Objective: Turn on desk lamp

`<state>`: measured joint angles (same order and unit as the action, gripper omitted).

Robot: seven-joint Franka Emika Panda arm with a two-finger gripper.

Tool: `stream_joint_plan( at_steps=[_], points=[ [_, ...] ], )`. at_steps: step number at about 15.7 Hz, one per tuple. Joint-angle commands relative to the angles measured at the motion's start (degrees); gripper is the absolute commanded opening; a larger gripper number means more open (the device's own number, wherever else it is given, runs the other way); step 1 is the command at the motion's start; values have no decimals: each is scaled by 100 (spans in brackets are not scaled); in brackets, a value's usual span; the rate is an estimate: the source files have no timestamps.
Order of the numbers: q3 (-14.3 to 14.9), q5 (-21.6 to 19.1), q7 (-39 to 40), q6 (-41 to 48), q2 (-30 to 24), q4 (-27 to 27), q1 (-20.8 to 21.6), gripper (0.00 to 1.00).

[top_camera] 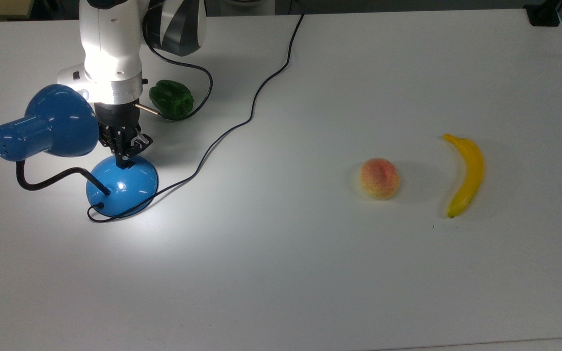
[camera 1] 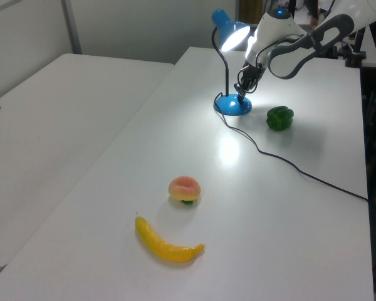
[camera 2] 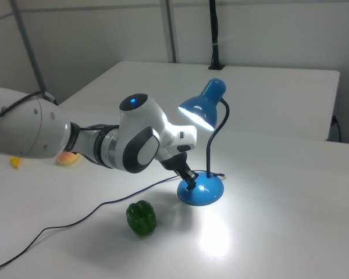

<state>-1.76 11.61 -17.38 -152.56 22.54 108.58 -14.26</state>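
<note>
With its fingers shut on nothing, the gripper (top_camera: 124, 163) points down at the far edge of the desk lamp's (top_camera: 121, 185) domed base, directly beneath it. Its shade glows beside the wrist, so the coming move is probably straight up.

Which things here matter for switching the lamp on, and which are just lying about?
In the job:
desk lamp, lit
its cord
end effector, on the lamp's base

Lying about:
green pepper
peach
banana
</note>
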Motion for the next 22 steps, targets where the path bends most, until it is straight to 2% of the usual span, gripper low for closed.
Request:
stream_joint_plan(
  at_steps=[1,3,7,12,16,18,22],
  points=[
    [27,131,-108,656,-442,137,54,0],
    [27,131,-108,937,-618,225,81,0],
    [-52,122,-91,2070,-952,217,142,0],
    [-105,69,32,2968,-1400,103,625,0],
    [-122,-132,444,3994,-1506,-537,1091,0],
    [-114,-325,1075,4626,-1524,-941,1267,0],
    [-96,-835,1824,5657,-1716,-1593,1355,0]
  ],
)
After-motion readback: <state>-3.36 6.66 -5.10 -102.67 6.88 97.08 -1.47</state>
